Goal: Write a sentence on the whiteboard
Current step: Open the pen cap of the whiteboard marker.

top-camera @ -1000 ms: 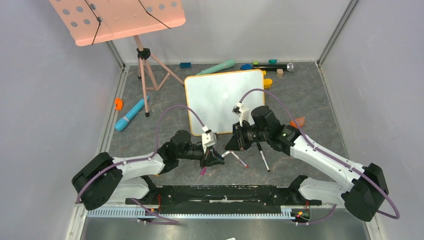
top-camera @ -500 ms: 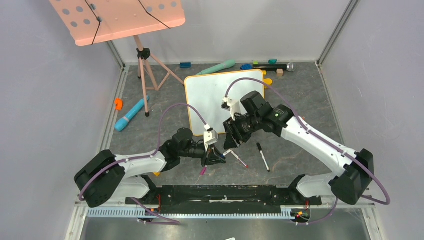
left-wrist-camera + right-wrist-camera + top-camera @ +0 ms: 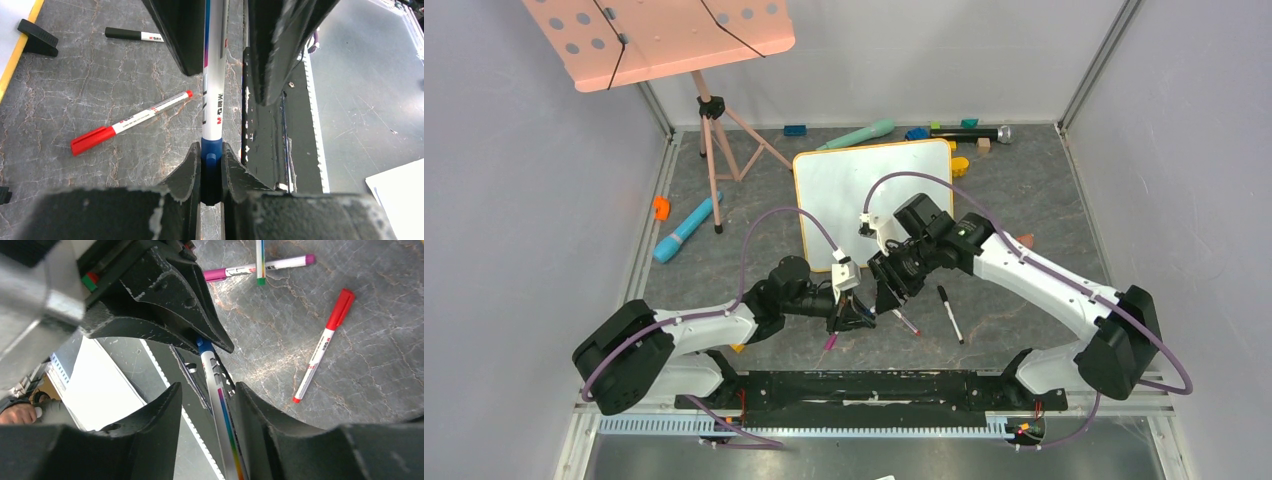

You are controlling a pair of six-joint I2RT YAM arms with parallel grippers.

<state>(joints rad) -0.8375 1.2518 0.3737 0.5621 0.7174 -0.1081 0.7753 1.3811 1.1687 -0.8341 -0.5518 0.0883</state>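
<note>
A large rectangular whiteboard (image 3: pixel 844 195) with a thin orange-yellow frame stands tilted on the grey marbled desk (image 3: pixel 1044 190), in the upper middle of the overhead frame. The part of its face that shows is white. Its lower right corner is hidden under the right arm.

Just below the board, near the centre of the frame, the two pincers meet tip to tip. The left pincer (image 3: pixel 211 150) is clamped on the blue end of a white-barrelled marker (image 3: pixel 212 90), whose barrel runs straight up the left wrist view. The right pincer (image 3: pixel 209 390) has its jaws apart, one on each side of that barrel, with a gap showing on at least one side.

On the desk beside them lie a red-capped white marker (image 3: pixel 129 121) at centre left and a black-capped marker (image 3: pixel 134 34) higher up. One of the board's black clip feet (image 3: pixel 36 37) sits in the upper left corner. In the right wrist view a magenta-capped marker (image 3: pixel 250 270) lies at the top.
</note>
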